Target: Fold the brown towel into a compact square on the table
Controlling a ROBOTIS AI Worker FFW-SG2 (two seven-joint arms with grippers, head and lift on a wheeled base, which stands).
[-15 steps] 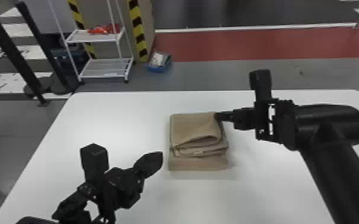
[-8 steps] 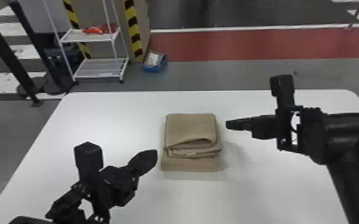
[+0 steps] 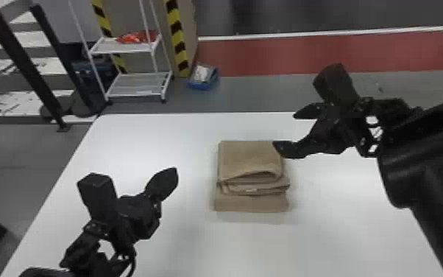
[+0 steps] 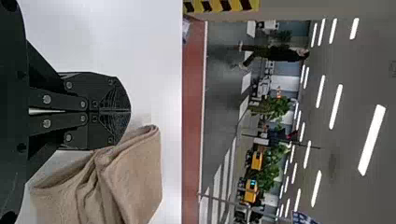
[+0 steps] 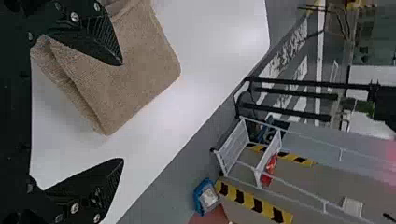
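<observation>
Left tool (image 3: 172, 175): fingers together | right tool (image 3: 284, 129): fingers parted (and widely so)

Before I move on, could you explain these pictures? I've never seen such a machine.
You're looking at a two-armed robot. One picture comes from its head, looking forward and down; the other two come from its wrists, turned sideways. On the white table lies a folded brown towel. The left gripper, a two-fingered hand, is shut, left of the towel; the right gripper is open by the towel's far right corner. Nothing is held, though I can't tell whether the right one touches the cloth.
</observation>
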